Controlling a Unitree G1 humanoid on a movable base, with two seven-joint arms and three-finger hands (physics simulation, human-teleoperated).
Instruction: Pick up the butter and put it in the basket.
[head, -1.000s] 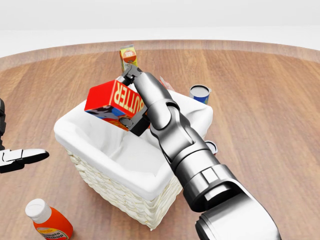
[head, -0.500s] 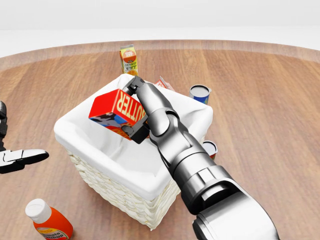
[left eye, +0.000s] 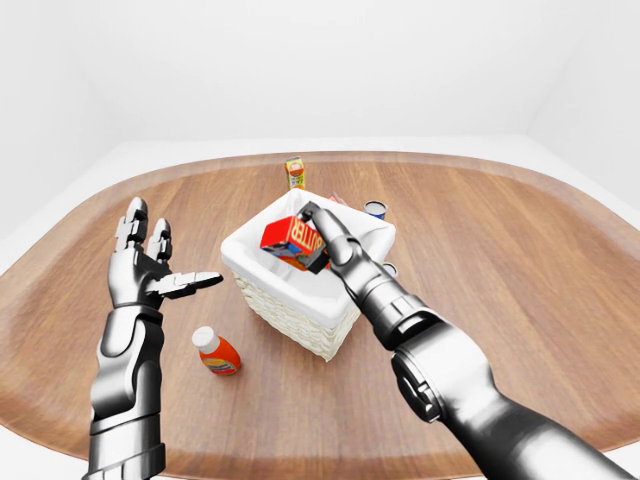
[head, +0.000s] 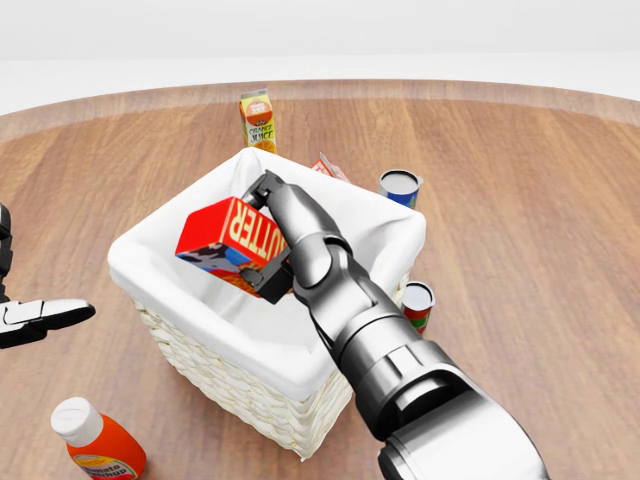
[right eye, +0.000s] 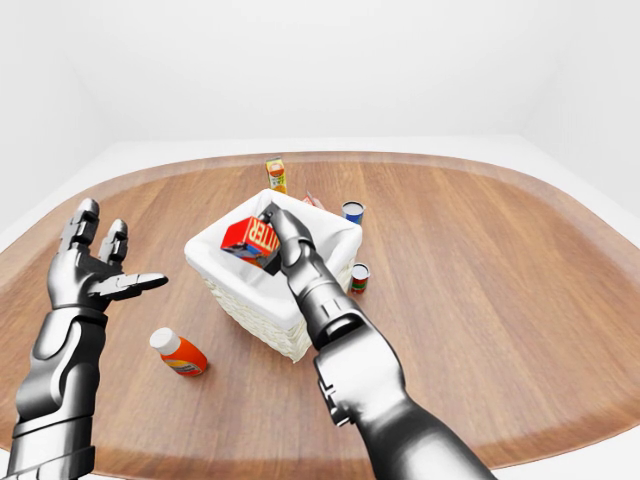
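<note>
Two hands showing in the eye views, only one properly in the head view. Right hand (head: 268, 235) is gripping the butter (head: 228, 241), a red box w/ yellow lettering, fingers closing round its right end. Box is hanging tilted inside the mouth of the basket (head: 240, 385), partly below the white liner rim, toward the basket's top-left part in the head view. Cannot tell whether box is touching the liner floor.

Left hand (left eye: 150, 270) is standing wide, fingers spread, holding nothing, raised over the table (left eye: 520, 300) near its left edge. Head view is giving only a sliver of it at the left border; left-eye view is showing whole forearm and palm.

Other items on table:
- Juice carton (head: 257, 121), upright, near table's far edge above the basket.
- Blue can (head: 399, 186), just right of basket's top corner.
- Red can (head: 416, 305), beside basket's right wall; clear in head and right-eye views, mostly masked by the arm in left-eye view.
- Ketchup bottle (head: 97, 442), standing upright, below-left of basket, well apart from the left hand.
- Small red-white pkg (head: 328, 168) peeking behind basket's top rim; type unclear.
</note>
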